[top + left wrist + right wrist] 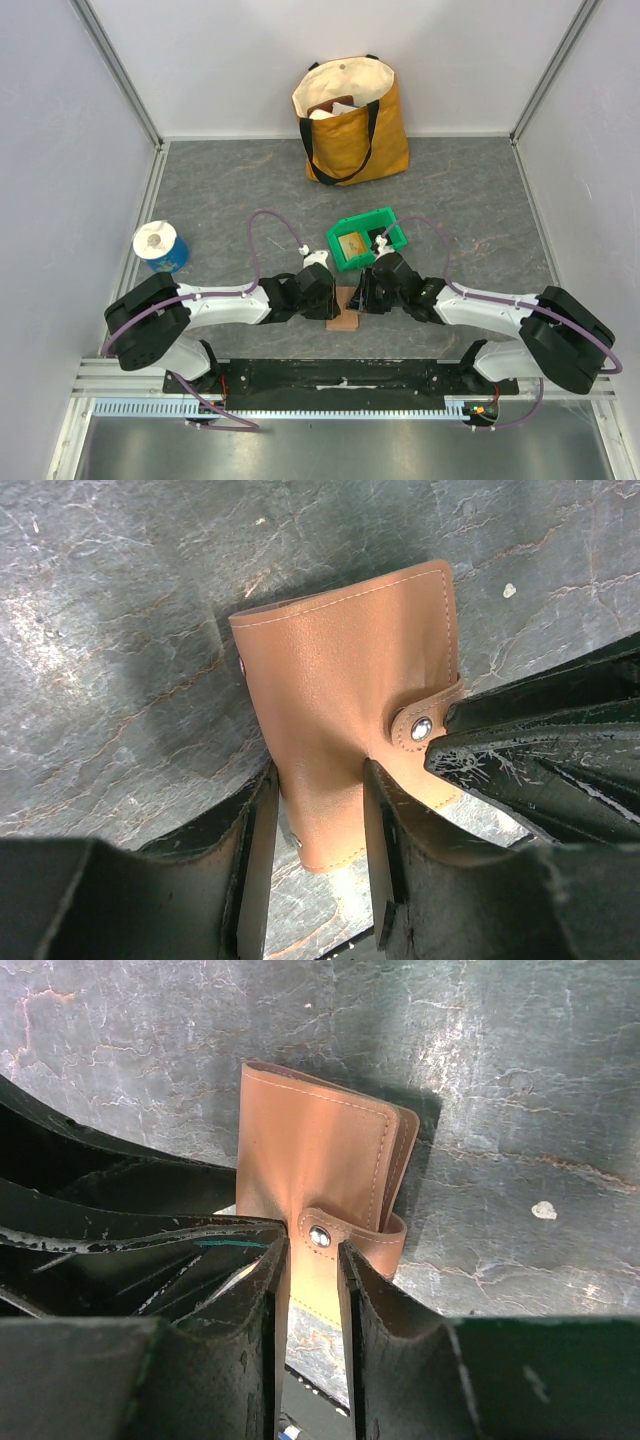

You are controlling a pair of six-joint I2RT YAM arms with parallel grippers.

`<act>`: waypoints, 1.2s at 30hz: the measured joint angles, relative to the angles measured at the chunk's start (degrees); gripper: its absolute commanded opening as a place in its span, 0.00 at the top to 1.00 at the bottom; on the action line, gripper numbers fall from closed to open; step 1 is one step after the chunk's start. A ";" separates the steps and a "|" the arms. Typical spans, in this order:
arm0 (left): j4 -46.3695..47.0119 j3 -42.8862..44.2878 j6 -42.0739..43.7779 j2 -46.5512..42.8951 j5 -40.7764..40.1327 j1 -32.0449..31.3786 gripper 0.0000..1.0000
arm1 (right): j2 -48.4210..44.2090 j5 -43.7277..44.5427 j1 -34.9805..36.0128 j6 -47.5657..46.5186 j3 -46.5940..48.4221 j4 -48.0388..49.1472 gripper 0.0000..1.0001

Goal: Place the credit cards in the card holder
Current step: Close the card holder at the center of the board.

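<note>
Tote bag [350, 120], green bin [360, 222], blue roll [161, 247]

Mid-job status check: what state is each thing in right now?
card holder: closed, tab snapped shut.
left gripper: fingers astride card holder, grip unclear.
right gripper: fingers astride the snap tab, grip unclear.
green bin: upright, something tan inside.
tote bag: upright, mouth open.
blue roll: standing on end.
</note>
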 measured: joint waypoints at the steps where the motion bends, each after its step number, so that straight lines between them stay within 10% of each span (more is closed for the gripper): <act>1: 0.02 0.00 -0.02 0.02 0.00 0.00 0.57 | 0.00 0.00 0.00 0.04 0.00 0.02 0.67; 18: 0.87 0.00 -0.02 0.39 0.46 0.13 0.60 | 2.93 8.13 4.90 -0.92 5.90 -8.41 0.64; 36: 0.90 0.00 -0.02 0.42 0.98 0.37 0.61 | 9.70 18.95 10.51 0.15 14.75 -18.51 0.89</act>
